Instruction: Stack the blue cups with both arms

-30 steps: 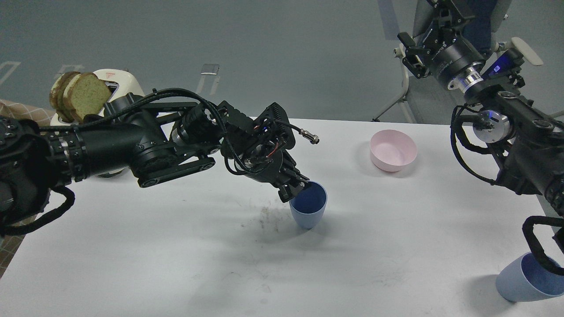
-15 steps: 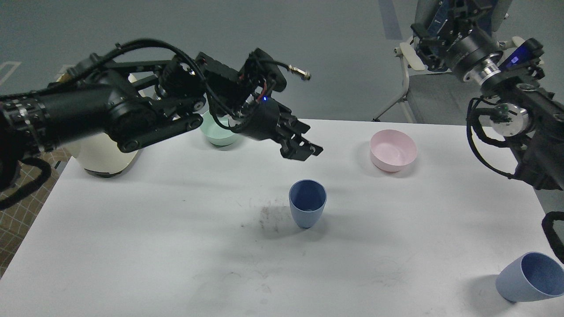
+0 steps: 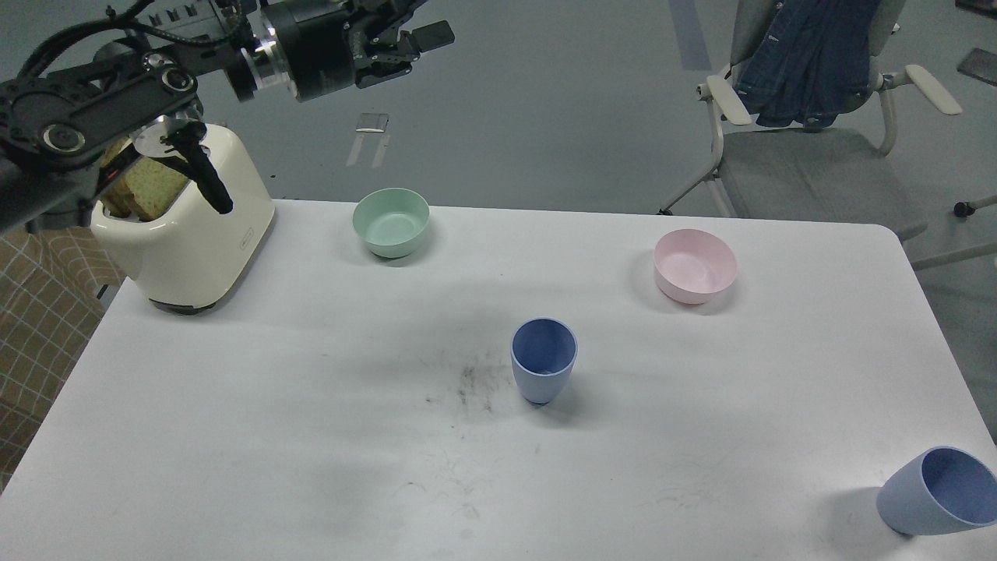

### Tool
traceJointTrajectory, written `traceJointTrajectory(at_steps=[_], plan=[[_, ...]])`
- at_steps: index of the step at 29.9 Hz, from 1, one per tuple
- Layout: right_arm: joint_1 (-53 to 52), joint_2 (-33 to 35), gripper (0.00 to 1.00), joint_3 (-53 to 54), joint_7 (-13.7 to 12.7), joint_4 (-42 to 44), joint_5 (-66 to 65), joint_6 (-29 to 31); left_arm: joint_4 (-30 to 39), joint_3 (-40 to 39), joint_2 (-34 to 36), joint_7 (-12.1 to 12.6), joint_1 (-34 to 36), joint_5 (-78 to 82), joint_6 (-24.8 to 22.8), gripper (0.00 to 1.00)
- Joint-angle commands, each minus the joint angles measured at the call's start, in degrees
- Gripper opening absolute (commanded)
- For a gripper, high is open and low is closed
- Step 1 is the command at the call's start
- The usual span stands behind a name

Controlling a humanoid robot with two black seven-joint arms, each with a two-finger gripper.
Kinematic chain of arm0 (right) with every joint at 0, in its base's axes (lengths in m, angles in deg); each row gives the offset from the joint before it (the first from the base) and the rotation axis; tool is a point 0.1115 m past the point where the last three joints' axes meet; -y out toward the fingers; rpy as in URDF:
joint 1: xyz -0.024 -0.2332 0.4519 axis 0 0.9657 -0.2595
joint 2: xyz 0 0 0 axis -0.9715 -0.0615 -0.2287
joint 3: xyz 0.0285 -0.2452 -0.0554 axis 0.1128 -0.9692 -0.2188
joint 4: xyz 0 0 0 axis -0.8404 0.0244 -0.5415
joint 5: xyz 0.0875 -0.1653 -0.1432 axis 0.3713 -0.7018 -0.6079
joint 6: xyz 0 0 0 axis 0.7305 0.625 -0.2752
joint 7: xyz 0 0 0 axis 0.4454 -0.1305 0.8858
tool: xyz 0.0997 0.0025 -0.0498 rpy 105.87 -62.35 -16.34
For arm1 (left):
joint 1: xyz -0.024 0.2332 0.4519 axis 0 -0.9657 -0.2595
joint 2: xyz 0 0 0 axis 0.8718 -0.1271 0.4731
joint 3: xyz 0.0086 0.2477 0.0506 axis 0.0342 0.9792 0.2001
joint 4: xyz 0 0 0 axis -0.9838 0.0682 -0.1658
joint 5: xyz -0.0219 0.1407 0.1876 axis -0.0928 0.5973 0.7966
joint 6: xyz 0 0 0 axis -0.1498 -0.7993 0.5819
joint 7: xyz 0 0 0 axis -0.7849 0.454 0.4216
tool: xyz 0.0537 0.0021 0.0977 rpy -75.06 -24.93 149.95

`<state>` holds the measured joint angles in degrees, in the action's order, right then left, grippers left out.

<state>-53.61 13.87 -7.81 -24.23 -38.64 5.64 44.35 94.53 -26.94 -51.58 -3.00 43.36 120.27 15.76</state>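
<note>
One blue cup stands upright near the middle of the white table. The second blue cup sits at the table's front right corner and looks tilted, with its mouth turned toward me. My left arm is raised high at the top left, above and behind the toaster. Its gripper is open and empty, far from both cups. My right arm is out of view, except for its gripper's fingertips at the top right edge.
A cream toaster with bread slices stands at the back left. A mint-green bowl is at the back middle and a pink bowl at the back right. A grey chair with a blue jacket stands behind the table.
My left gripper let go of the middle cup, then rose and pulled back to the upper left. My right arm moved almost out of view. Both cups stayed in place.
</note>
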Motion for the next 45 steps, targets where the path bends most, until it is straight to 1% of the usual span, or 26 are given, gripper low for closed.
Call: traceJointTrajectory(at_steps=[1,3,8,11,13,14,17,24,26,28,34,38,39,41,43,44,45], plan=[[1.1,8.8,1.0,-2.1,0.0,-7.5,-10.0,0.0,-0.1,-0.2,-0.8,0.0,-0.9,-0.7,0.4,0.91],[1.3,13.3,1.0,-6.7,0.0,-10.8,-12.5,0.0,-0.1,-0.4,-2.2,0.0,-2.2,-0.4,0.4,0.91],[1.2,17.1,1.0,-17.7,0.0,-15.1,-14.0,0.0,-0.1,-0.4,-3.4,0.0,-2.6,-0.2,0.6,0.91],[1.3,17.3,0.99,-25.5,0.0,-15.7,-17.5,0.0,-0.1,-0.4,-3.7,0.0,-2.6,-0.2,0.6,0.91],[1.3,17.1,0.99,-28.1,0.0,-16.0,-18.4,-2.0,-0.1,-0.4,-3.7,0.0,-2.6,-0.2,0.4,0.91],[1.3,16.9,0.99,-30.6,0.0,-16.7,-19.1,-4.1,-0.1,-0.4,-3.7,0.0,-2.6,-0.1,0.5,0.91],[1.4,16.4,0.99,-33.8,0.0,-17.4,-21.0,-5.8,-0.1,-0.3,-3.7,0.0,-2.6,0.1,0.4,0.91],[1.5,14.8,0.97,-35.7,0.0,-17.1,-24.5,-7.5,0.0,-0.3,-4.2,0.0,-2.6,0.1,0.4,0.91],[1.5,13.7,0.93,-35.8,0.0,-16.7,-24.5,-7.7,0.0,-0.3,-4.2,0.0,-2.6,0.1,0.4,0.91],[1.5,12.7,0.92,-35.9,0.0,-16.5,-24.5,-7.9,0.0,-0.3,-4.2,0.0,-2.7,0.1,0.4,0.91],[2.1,9.7,0.83,-35.9,0.0,-15.7,-24.3,-8.4,0.0,-0.3,-4.2,0.0,-3.1,0.1,0.4,0.91],[3.4,7.2,0.81,-35.9,0.0,-13.3,-24.4,-8.4,0.0,-0.4,-4.1,0.0,-3.1,0.1,0.4,0.91],[3.7,6.5,0.78,-35.9,0.0,-12.6,-24.3,-8.4,0.0,-0.4,-4.0,0.0,-3.2,0.1,0.4,0.91],[3.9,6.1,0.77,-35.9,0.0,-12.2,-24.2,-8.4,0.0,-0.4,-3.9,0.0,-3.2,0.1,0.4,0.91],[4.3,6.0,0.72,-35.9,0.0,-12.1,-24.3,-8.4,0.0,-0.4,-3.8,0.0,-3.3,0.1,0.4,0.91],[4.6,5.8,0.67,-35.9,0.0,-12.1,-24.4,-8.4,0.0,-0.4,-3.8,0.0,-3.5,0.1,0.4,0.91],[5.1,5.3,0.66,-35.9,0.0,-12.0,-24.4,-8.4,0.0,-0.4,-3.8,0.0,-3.6,0.1,0.4,0.91]])
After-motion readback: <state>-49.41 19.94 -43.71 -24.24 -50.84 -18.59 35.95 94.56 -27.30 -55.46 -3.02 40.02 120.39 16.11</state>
